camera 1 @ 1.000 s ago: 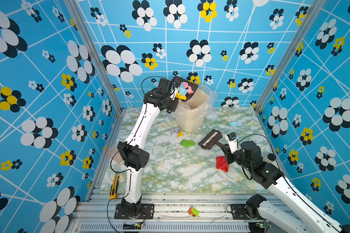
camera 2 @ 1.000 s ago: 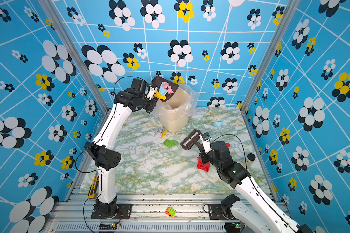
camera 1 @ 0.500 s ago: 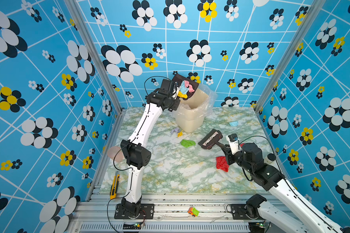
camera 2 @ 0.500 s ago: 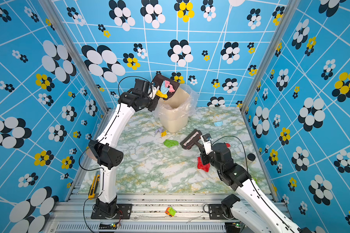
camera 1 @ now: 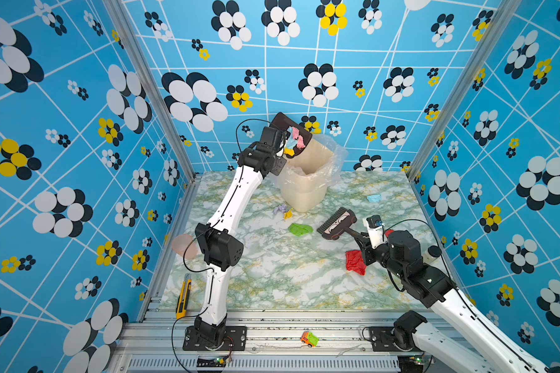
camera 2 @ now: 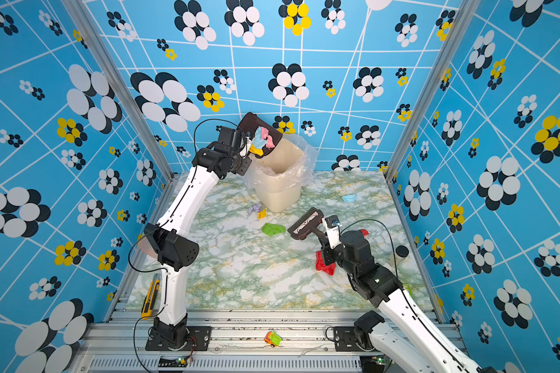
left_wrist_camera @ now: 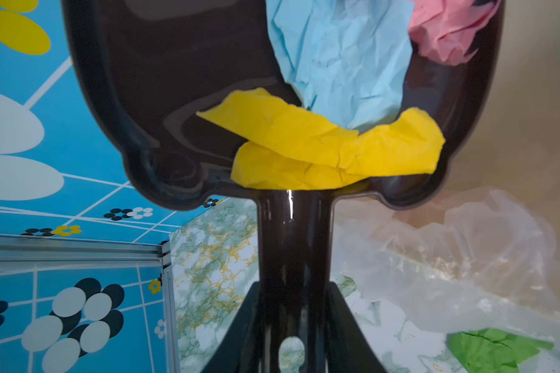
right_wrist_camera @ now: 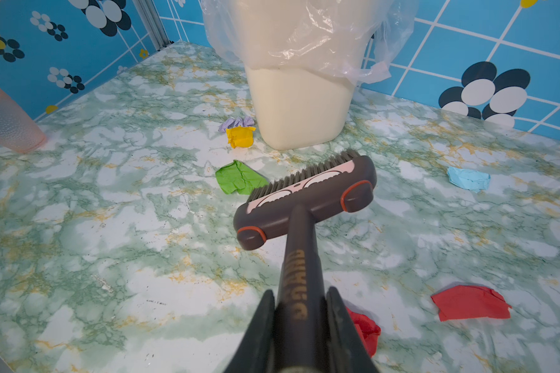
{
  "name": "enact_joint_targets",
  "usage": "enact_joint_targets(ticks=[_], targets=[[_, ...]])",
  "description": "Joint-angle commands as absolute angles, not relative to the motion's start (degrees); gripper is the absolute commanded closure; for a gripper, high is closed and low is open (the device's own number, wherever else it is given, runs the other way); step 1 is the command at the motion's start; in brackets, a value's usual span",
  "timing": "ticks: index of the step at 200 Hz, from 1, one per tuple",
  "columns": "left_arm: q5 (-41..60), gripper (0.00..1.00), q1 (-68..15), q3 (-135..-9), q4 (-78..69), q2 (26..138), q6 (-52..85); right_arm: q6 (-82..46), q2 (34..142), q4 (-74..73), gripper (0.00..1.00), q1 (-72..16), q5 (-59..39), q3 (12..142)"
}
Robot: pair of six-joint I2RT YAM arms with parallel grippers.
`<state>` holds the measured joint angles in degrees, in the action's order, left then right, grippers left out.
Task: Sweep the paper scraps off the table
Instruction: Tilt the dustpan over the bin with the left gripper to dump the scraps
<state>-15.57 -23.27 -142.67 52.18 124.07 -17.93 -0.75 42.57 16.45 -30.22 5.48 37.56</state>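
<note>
My left gripper (left_wrist_camera: 293, 290) is shut on the handle of a dark brown dustpan (left_wrist_camera: 175, 80), held tilted high over the rim of the cream bin (camera 1: 304, 193). Light blue (left_wrist_camera: 346, 58), pink (left_wrist_camera: 446, 29) and yellow (left_wrist_camera: 320, 145) paper scraps lie in the pan. My right gripper (right_wrist_camera: 299, 294) is shut on the brush (right_wrist_camera: 304, 200), whose bristles hover near a green scrap (right_wrist_camera: 238, 177). On the marble table (camera 1: 272, 284) also lie lavender (right_wrist_camera: 236, 122), yellow (right_wrist_camera: 240, 136), light blue (right_wrist_camera: 467, 179) and two red scraps (right_wrist_camera: 469, 302) (camera 1: 354, 262).
The bin has a clear plastic liner (camera 1: 333, 155) and stands at the back middle. A pink cup (camera 1: 183, 247) stands at the left edge and a yellow utility knife (camera 1: 183, 295) lies at the front left. A toy car (camera 1: 309, 339) sits on the front rail.
My left arm has turned the dustpan slightly over the bin. The right arm and brush have barely moved.
</note>
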Motion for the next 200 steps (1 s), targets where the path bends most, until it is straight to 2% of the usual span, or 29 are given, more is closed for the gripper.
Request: enact_joint_targets(ticks=[1, 54, 200], targets=[[-20.2, 1.0, -24.6, -144.8, 49.6, 124.7, -24.1, -1.8, 41.6, 13.1, 1.0, -30.0, 5.4, 37.1], [-28.7, 1.0, -28.0, -144.8, 45.5, 126.6, -36.1, -2.4, 41.5, 12.4, 1.0, -30.0, 5.1, 36.7], [-35.2, 1.0, -29.7, -144.6, 39.4, 126.4, -51.2, -2.8, 41.3, 11.6, 1.0, -30.0, 4.5, 35.8]])
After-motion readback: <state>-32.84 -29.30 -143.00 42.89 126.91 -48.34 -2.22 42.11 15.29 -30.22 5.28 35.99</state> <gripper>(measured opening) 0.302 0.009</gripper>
